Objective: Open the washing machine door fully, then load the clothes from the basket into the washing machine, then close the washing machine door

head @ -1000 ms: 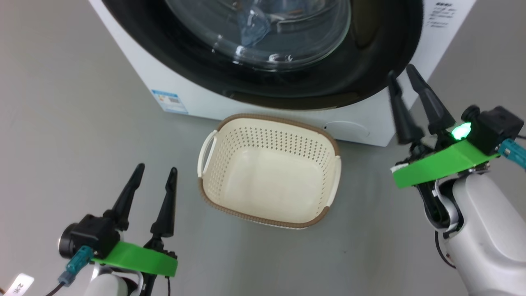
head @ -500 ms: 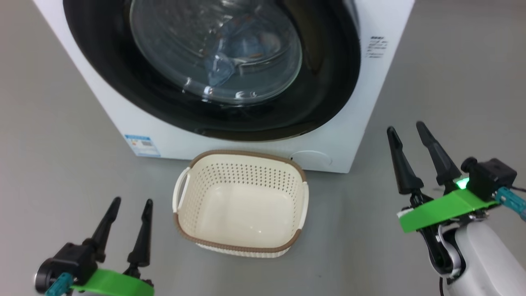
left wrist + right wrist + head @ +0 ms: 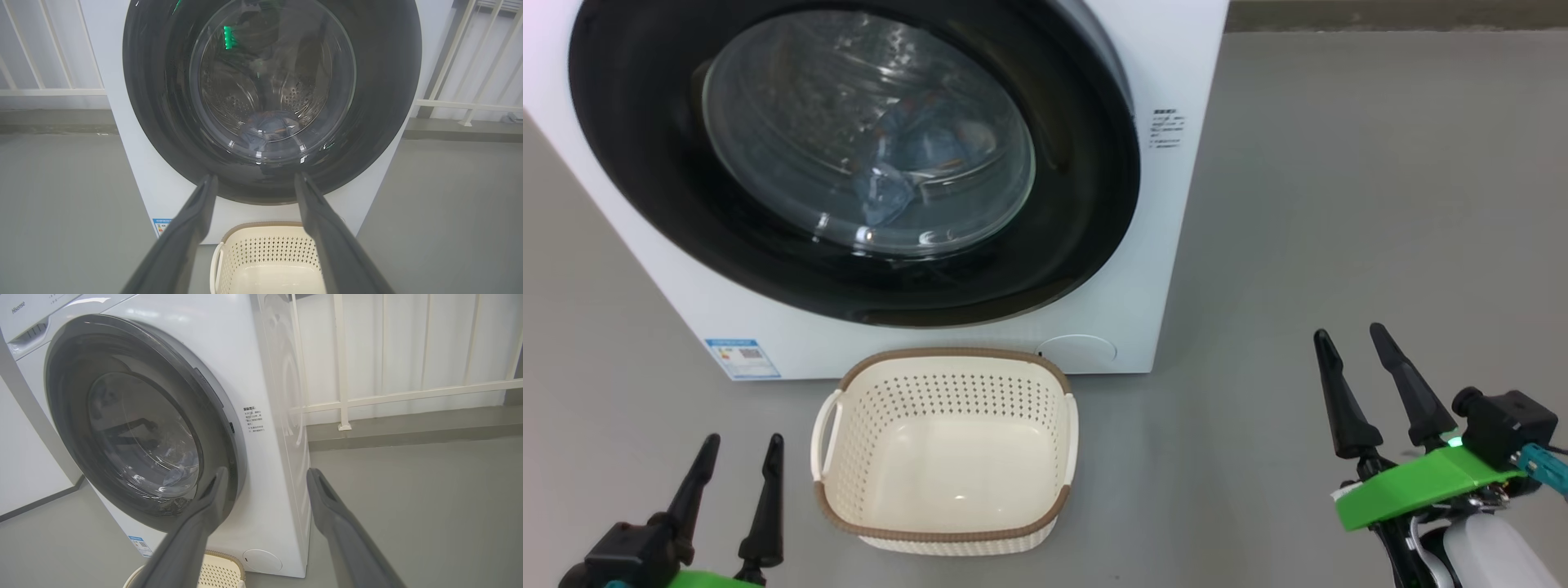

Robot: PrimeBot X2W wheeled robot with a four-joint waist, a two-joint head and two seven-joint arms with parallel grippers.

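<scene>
Washing machine (image 3: 1176, 65), white front-loader: the brand name (image 3: 18, 306) at its top reads "Hisense". The blue sticker (image 3: 742, 358) at a lower corner and the small print (image 3: 1165, 129) beside the door are too fine for us to read. Door (image 3: 1078, 204): flush, shut as far as we judge. Clothes (image 3: 915, 155): pale blue, inside the machine, seen through the door. Basket (image 3: 947, 359): empty, just in front of the machine. Left gripper (image 3: 744, 438) and right gripper (image 3: 1347, 331): fingers spread, holding nothing. We judge the closing step done, and the next move calls only for confirming the latch.
</scene>
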